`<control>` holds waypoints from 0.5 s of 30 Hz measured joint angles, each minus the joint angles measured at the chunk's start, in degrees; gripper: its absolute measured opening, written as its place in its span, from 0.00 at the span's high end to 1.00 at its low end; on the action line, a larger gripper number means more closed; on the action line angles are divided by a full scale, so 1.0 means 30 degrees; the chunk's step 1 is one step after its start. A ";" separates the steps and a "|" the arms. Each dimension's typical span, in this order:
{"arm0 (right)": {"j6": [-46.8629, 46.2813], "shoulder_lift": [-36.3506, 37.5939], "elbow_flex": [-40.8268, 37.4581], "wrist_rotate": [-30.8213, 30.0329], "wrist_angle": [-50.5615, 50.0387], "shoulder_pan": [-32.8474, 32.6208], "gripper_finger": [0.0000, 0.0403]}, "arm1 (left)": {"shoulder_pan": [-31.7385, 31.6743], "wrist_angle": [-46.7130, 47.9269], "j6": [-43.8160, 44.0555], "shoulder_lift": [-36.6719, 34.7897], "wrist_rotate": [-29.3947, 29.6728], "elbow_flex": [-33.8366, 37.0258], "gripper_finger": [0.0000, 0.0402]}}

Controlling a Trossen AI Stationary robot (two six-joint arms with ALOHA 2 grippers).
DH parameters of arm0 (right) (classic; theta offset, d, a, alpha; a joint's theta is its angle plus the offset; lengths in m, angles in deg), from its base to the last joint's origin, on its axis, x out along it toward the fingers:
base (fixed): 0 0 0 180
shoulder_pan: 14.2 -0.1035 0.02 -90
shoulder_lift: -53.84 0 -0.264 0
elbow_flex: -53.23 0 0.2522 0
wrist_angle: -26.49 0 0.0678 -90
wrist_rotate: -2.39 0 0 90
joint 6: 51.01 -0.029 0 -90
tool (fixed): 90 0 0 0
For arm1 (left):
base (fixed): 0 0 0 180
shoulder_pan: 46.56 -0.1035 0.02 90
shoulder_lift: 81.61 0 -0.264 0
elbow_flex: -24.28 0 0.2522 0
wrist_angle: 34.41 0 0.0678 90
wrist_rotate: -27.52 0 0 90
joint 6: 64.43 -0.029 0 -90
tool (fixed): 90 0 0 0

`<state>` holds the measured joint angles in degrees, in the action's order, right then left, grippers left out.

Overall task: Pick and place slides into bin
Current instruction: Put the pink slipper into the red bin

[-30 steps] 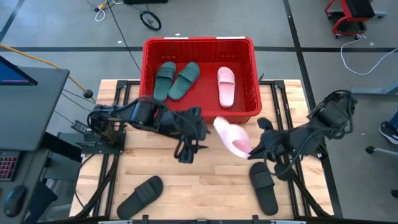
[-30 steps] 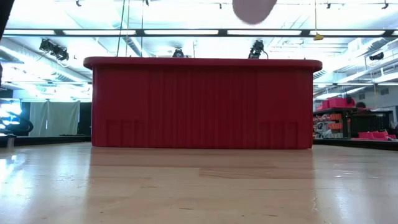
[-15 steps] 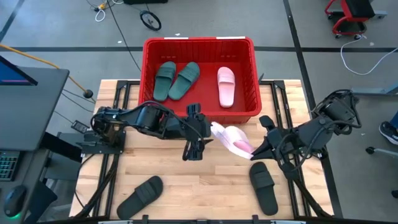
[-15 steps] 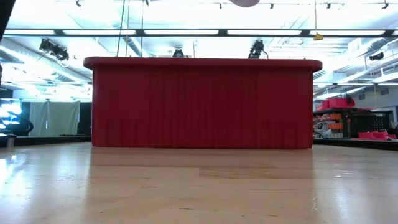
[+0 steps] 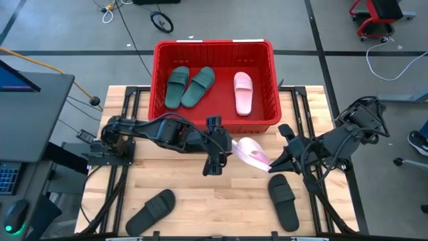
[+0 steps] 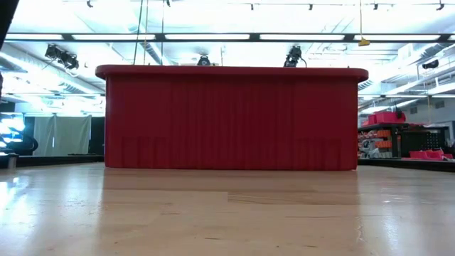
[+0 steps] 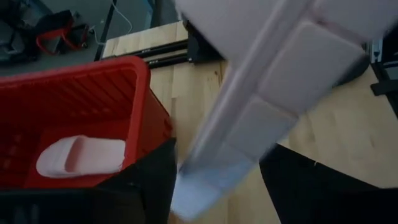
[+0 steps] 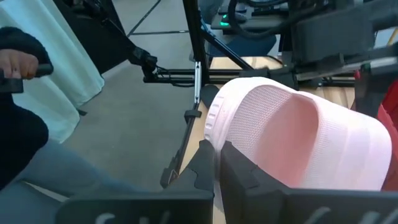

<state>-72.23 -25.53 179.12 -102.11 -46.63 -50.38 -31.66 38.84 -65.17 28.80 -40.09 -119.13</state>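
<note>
A pale pink slide (image 5: 249,151) is held above the table, in front of the red bin (image 5: 214,48). My right gripper (image 5: 271,163) is shut on the end of it nearer the table's right edge. My left gripper (image 5: 227,146) is open at the slide's other end. In the left wrist view its two dark fingers (image 7: 149,180) stand on either side of the slide's sole edge (image 7: 217,168). In the bin lie two dark green slides (image 5: 189,86) and another pink slide (image 5: 243,92). Two black slides (image 5: 150,210) (image 5: 283,199) lie flat on the table near its front edge. My right gripper pinches the end of the pink slide's sole between its two fingers (image 8: 245,171), coming from the table's right side. The slide is lifted clear of the table and reaches out toward my left gripper. Whether my left gripper touches the slide, I cannot tell.
The bin's ribbed front wall (image 6: 231,121) stands across the far side of the wooden table (image 5: 200,194). Bare wood lies between the two black slides. A person's hand and dark sleeve (image 8: 18,68) show beyond the table in the right wrist view.
My left gripper has gone toward the table's right edge, up to the free end of the pink slide. The slide has risen out of the top of the low view and now lies flatter in my right gripper's hold.
</note>
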 joint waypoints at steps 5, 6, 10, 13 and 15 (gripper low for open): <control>0.0174 -0.0001 0.0000 -0.0020 0.0156 -0.0002 0.98 | 0.0191 -0.0796 -0.1119 -0.0007 -0.0076 0.0544 0.56; 0.0152 -0.0001 0.0000 -0.0122 0.0161 -0.0007 0.98 | 0.0245 -0.0782 -0.1133 -0.0007 -0.0095 0.0572 0.60; -0.0544 0.0006 0.0000 -0.0420 0.0175 -0.0007 0.95 | 0.0284 -0.0488 -0.0345 -0.0007 -0.0195 0.0572 0.78; -0.1407 0.0006 0.0000 -0.0902 0.0175 0.0007 0.88 | 0.0270 -0.0347 0.0873 -0.0022 -0.0184 0.0579 0.79; -0.1617 0.0006 0.0019 -0.1517 0.0175 0.0000 0.83 | 0.0298 -0.0267 0.1622 -0.0036 -0.0176 0.0579 0.79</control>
<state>-77.08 -25.51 179.18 -106.66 -46.10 -50.38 -30.77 38.04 -60.30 28.69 -40.62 -117.40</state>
